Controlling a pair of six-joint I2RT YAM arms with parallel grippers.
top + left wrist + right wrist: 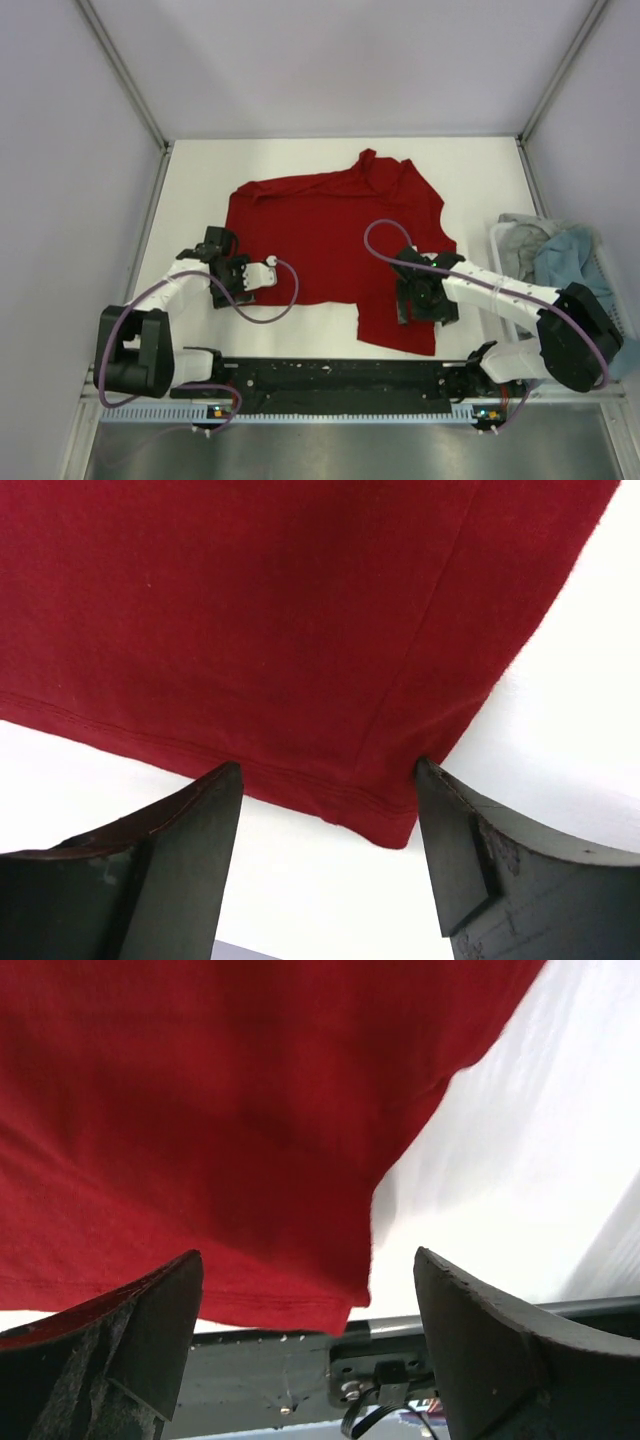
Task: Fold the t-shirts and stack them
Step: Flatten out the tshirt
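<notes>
The deep red t-shirt (330, 240) is spread, not yet folded, at the middle of the white table (300, 160), its collar toward 3 o'clock and one sleeve hanging out toward 5 o'clock. The left gripper (325, 775) is closing at the hem corner at 8 o'clock, with the corner lying between the jaws and nothing pinched. The right gripper (307, 1253) is spread over the sleeve's corner. The first fold is judged to be just starting: both corners must be pinched cleanly through one hem, then carried together toward 12 o'clock. At 3 o'clock the light grey shirt (520, 235) and the teal-blue shirt (570, 255) are heaped in a white basket (497, 240). The table is enclosed by pale walls (60, 150).
</notes>
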